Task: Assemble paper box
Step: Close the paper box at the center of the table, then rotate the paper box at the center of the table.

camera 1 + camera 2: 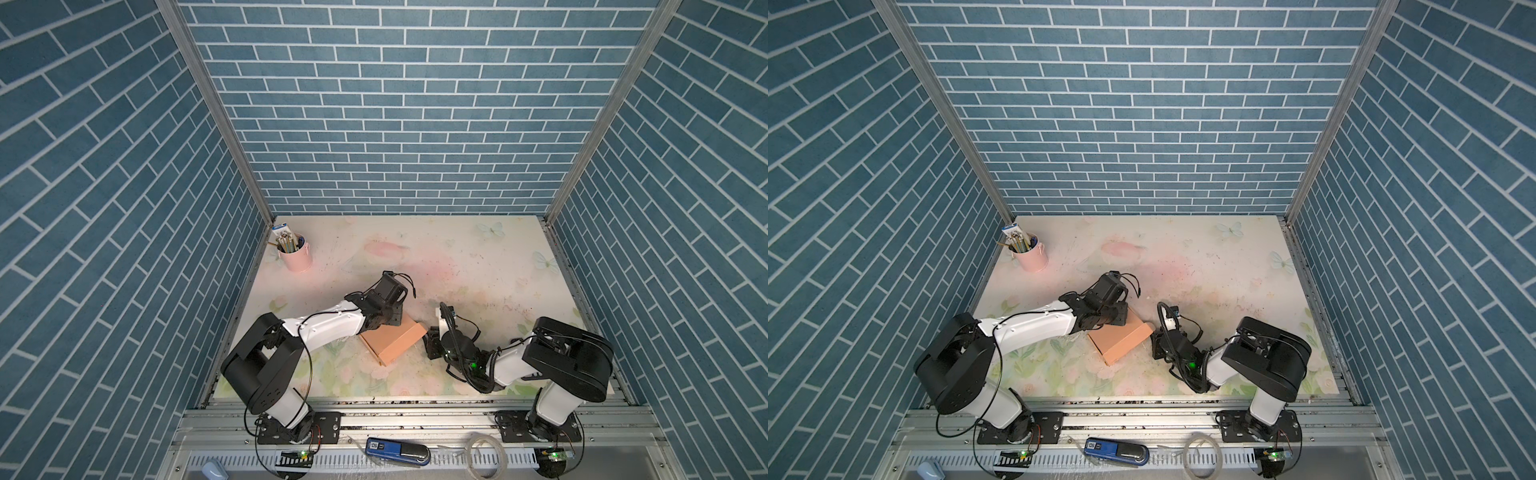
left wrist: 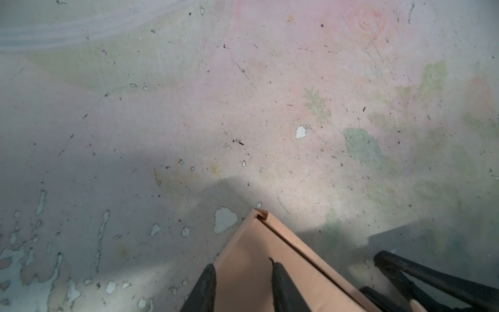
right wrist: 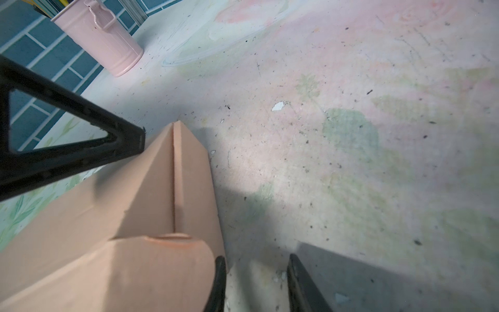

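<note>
Finds left gripper (image 2: 241, 263) part open over the far part of the paper box (image 1: 397, 340). Places the box centre-front on the table (image 1: 478, 266), between both grippers. Records right gripper (image 3: 257, 256) released, jaws apart over table, outer side touching the box's right corner.

Pink metal bucket (image 1: 296, 258) holding pencils, far-left corner of floral counter (image 1: 457, 266); blue brick-pattern walls (image 1: 399, 104) around; blue-black device (image 1: 397, 451) and clear tubing coil (image 1: 484, 452) by front rail.
</note>
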Motion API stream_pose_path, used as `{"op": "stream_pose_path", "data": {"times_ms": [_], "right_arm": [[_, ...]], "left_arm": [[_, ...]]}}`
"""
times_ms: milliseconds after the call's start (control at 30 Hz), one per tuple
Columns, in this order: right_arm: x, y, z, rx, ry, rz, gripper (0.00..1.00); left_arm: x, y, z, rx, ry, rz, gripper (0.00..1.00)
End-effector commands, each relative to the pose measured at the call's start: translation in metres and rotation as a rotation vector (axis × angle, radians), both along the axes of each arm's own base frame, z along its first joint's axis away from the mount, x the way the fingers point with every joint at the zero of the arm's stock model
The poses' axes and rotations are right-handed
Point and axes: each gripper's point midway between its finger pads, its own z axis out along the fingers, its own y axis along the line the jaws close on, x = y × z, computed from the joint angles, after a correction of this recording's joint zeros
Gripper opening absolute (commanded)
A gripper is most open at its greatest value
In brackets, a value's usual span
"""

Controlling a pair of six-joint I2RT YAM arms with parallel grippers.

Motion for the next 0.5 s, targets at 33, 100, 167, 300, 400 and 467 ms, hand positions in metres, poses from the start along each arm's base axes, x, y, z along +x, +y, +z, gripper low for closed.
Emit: {"op": "stream_pose_path", "data": {"times_ms": [33, 100, 167, 300, 400, 467], "right_arm": [[-0.003, -0.022, 0.002, -0.029, 0.017, -0.055, 0.39], [-0.007, -0.032, 0.003, -0.071, 0.032, -0.059, 0.39], [-0.011, -0.044, 0.003, -0.116, 0.047, -0.068, 0.39], [-0.014, -0.072, 0.006, -0.181, 0.085, -0.097, 0.41], [-0.008, -0.089, 0.012, -0.16, 0.165, -0.108, 0.42], [-0.001, -0.094, 0.026, -0.149, 0.184, -0.1, 0.42]], "left_arm": [[0.001, 0.021, 0.024, -0.015, -0.013, 0.045, 0.38], [-0.002, 0.035, 0.035, -0.017, -0.024, 0.085, 0.4], [-0.01, 0.05, 0.041, -0.019, -0.02, 0.128, 0.41], [-0.035, 0.077, 0.043, -0.026, 0.016, 0.198, 0.4], [-0.059, 0.095, 0.037, -0.021, 0.053, 0.235, 0.36], [-0.073, 0.104, 0.032, -0.034, 0.073, 0.265, 0.35]]}}
